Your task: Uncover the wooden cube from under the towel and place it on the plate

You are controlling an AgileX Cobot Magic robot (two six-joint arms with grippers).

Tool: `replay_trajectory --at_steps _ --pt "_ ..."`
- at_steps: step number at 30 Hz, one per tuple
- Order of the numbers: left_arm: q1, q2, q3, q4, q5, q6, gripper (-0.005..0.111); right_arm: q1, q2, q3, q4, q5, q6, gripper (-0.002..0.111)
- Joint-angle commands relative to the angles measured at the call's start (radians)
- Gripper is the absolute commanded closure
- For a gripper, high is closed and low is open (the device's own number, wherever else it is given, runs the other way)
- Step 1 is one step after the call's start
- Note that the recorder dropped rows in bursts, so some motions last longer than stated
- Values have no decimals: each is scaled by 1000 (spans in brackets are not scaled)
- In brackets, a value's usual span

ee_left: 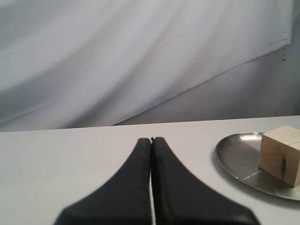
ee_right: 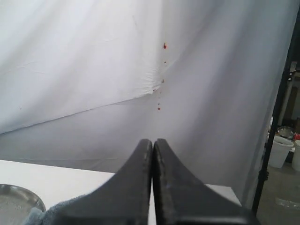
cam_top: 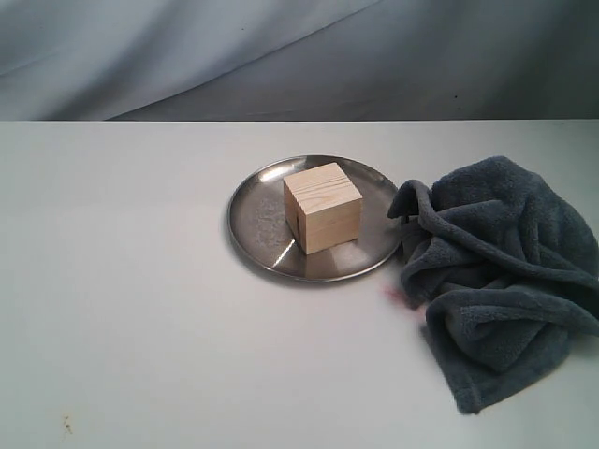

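Observation:
The pale wooden cube (cam_top: 323,207) stands upright on the round silver plate (cam_top: 257,220) near the table's middle. Beside the plate's right rim, touching it, lies the crumpled grey-blue towel (cam_top: 501,271). Neither arm shows in the exterior view. In the left wrist view my left gripper (ee_left: 151,139) is shut and empty above bare table, with the plate (ee_left: 236,154) and cube (ee_left: 281,154) off to one side. My right gripper (ee_right: 153,140) is also shut and empty; a strip of towel (ee_right: 51,213) and the plate's rim (ee_right: 18,199) show low in its view.
A white table (cam_top: 122,309) spreads wide on the left and front of the plate. A small pink smudge (cam_top: 395,296) marks the table by the towel. A grey-white backdrop cloth (cam_top: 281,56) hangs behind. Buckets (ee_right: 281,152) stand beyond the table's right end.

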Motion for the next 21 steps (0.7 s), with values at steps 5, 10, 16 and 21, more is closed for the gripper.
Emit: replay_trajectory --at_steps 5,10,16,21 --pt "2 -4 4 -2 -11 -3 107 -9 -202 105 90 68 -12 108" --pt "2 -4 4 -2 -11 -3 107 -9 -275 114 123 122 -9 108" --pt "2 -4 4 -2 -11 -3 107 -9 -383 114 123 242 -1 108" --pt "2 -4 4 -2 -11 -3 107 -9 -441 114 132 339 -1 108"
